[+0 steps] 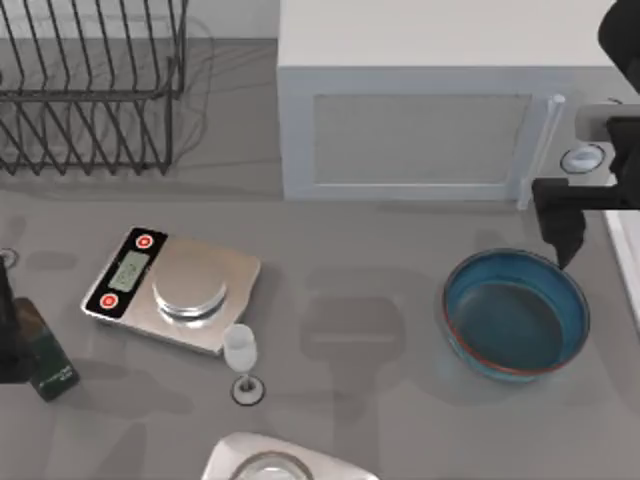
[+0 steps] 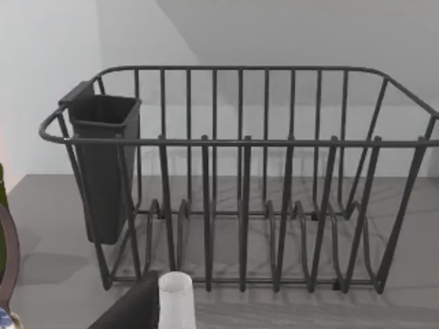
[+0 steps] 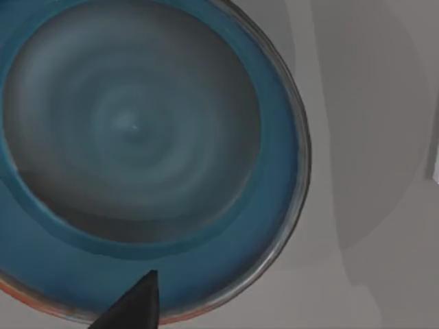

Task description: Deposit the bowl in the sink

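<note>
The wide blue bowl (image 1: 515,315) with a thin reddish rim and dark teal inside stands upright on the grey counter at the right. My right gripper (image 1: 600,205) hovers over the bowl's far right rim, open. One dark finger (image 1: 564,235) points down just beyond the rim. In the right wrist view the bowl (image 3: 137,137) lies close below, and a fingertip (image 3: 137,301) hangs over the inner side of its rim. Nothing is held. I cannot pick out the sink with certainty. My left arm (image 1: 8,320) rests at the far left edge.
A white microwave-like box (image 1: 420,110) stands behind the bowl. A wire dish rack (image 1: 90,85) (image 2: 240,192) fills the back left. Left of centre are a kitchen scale (image 1: 170,290), a small glass (image 1: 240,352) and a green bottle (image 1: 45,362). A pale rounded shape (image 1: 285,462) lies at the front edge.
</note>
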`<action>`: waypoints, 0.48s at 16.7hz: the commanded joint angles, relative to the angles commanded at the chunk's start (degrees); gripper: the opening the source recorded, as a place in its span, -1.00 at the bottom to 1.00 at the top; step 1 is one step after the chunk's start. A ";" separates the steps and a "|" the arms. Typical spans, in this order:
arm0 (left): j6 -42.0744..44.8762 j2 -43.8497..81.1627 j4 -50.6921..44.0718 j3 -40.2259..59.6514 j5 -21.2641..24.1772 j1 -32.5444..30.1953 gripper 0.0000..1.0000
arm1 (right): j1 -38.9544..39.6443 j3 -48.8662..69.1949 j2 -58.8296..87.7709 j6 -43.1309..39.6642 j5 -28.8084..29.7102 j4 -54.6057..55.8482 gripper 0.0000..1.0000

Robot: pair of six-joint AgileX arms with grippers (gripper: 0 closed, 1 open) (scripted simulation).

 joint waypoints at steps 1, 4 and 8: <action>0.00 0.00 0.00 0.00 0.00 0.00 1.00 | 0.00 0.00 0.00 0.00 0.00 0.00 1.00; 0.00 0.00 0.00 0.00 0.00 0.00 1.00 | -0.30 -0.17 -0.17 -0.06 0.01 0.14 1.00; 0.00 0.00 0.00 0.00 0.00 0.00 1.00 | -0.07 -3.63 0.84 -0.07 0.00 4.19 1.00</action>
